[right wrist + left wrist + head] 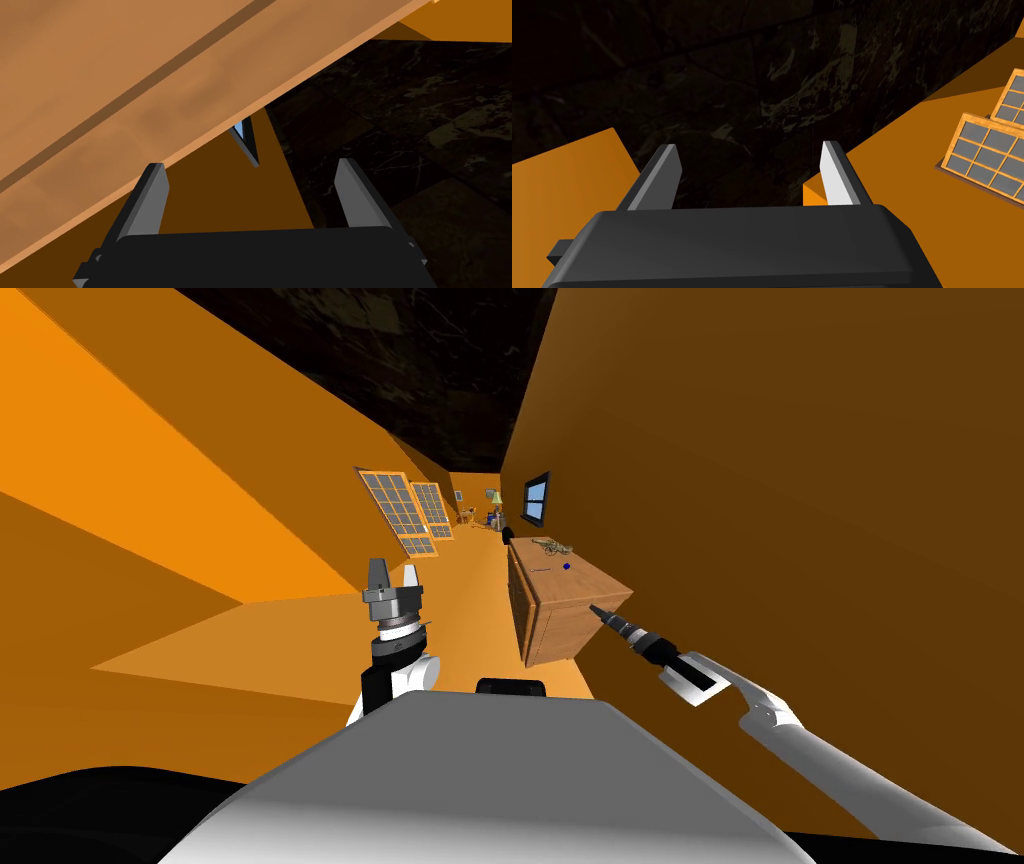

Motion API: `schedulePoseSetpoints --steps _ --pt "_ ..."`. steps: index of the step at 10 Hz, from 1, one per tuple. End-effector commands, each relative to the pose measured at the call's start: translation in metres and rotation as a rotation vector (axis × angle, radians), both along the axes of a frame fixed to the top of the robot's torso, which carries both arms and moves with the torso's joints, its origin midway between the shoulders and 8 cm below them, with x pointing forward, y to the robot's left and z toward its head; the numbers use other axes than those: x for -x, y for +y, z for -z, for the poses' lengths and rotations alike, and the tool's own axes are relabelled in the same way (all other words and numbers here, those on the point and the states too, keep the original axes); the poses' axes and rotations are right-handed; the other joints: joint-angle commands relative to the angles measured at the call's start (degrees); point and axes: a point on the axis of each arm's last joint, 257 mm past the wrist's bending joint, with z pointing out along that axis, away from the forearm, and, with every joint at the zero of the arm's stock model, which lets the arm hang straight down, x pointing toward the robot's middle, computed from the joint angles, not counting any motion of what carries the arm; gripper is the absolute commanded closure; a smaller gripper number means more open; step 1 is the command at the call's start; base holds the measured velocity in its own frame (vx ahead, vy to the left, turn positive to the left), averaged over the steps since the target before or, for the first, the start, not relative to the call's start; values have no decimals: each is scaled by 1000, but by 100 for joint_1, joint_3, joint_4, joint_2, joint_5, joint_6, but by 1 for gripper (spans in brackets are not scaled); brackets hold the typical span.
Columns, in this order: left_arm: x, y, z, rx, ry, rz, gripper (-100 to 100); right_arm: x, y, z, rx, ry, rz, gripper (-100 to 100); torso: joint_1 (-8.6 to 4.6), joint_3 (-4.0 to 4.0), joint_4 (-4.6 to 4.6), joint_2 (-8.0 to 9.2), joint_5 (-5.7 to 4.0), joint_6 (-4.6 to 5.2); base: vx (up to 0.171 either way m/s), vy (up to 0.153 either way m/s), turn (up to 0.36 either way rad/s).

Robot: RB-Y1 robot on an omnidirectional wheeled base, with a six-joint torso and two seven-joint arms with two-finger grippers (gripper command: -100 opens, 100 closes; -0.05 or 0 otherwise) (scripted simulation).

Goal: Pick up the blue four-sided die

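Right hand [595, 610] open, empty, at near corner of cabinet [590, 581]. Recommend rising above cabinet top before reaching for blue die [566, 566].

Blue die [566, 567], four-sided: one item, lying on a cabinet top.
Small and dark blue, seen in the head view as little more than a speck, so its faces and pose cannot be made out. It rests on the wooden cabinet [585, 586], near a tan tangled object [552, 546] but apart from it.
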Motion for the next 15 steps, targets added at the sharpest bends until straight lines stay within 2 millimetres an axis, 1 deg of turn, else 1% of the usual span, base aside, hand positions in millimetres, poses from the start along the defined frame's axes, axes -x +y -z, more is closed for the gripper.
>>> schedulePoseSetpoints --steps 1,2,3,4,5,6,7,8,9,10,11,12,14,15 --pt "0 0 0 0 0 0 0 -2 -25 8 72 39 24 -100 0 0 0 0 0 0 30 123 12" --pt "0 0 0 0 0 0 0 -3 -29 4 97 41 16 -100 3 -4 -2 -7 0 0 16 114 0" --pt "0 0 0 0 0 0 0 -3 -51 9 147 70 41 -100 0 -4 -1 -6 0 -1 2 135 29" --pt "0 0 0 0 0 0 0 -4 -55 4 173 71 34 -100 6 -2 -1 -2 1 -1 16 114 4" --pt "0 0 0 0 0 0 0 -4 -78 6 227 98 59 -100 0 -3 -1 -5 0 0 47 125 39" --pt "0 0 0 0 0 0 0 -5 -81 2 247 99 54 -100 4 -8 -3 -14 0 -1 40 103 14" --pt "0 0 0 0 0 0 0 -5 -104 2 302 123 79 -100 -3 -8 -3 -14 0 -1 41 109 54" --pt "0 0 0 0 0 0 0 -6 -107 -3 320 123 75 -100 -2 -9 -4 -16 -1 -2 44 89 32" --pt "0 0 0 0 0 0 0 -5 -130 -6 378 146 99 -100 -9 -9 -4 -15 -2 1 51 98 53" --pt "0 0 0 0 0 0 0 -6 -132 -9 389 146 96 -100 -7 -10 -4 -18 -2 -2 42 74 36" --pt "0 0 0 0 0 0 0 -5 -154 -14 446 166 120 -100 -14 -9 -4 -15 -3 0 61 100 85" --pt "0 0 0 0 0 0 0 -6 -155 -16 455 166 118 -100 -7 -12 -5 -20 -3 -2 69 80 39" --pt "0 0 0 0 0 0 0 -3 -194 -29 564 202 161 -100 -11 -18 -7 -31 -3 -4 105 93 118" --pt "0 0 0 0 0 0 0 -3 -197 -32 575 202 161 -100 -5 -25 -10 -44 -2 -4 97 73 71"
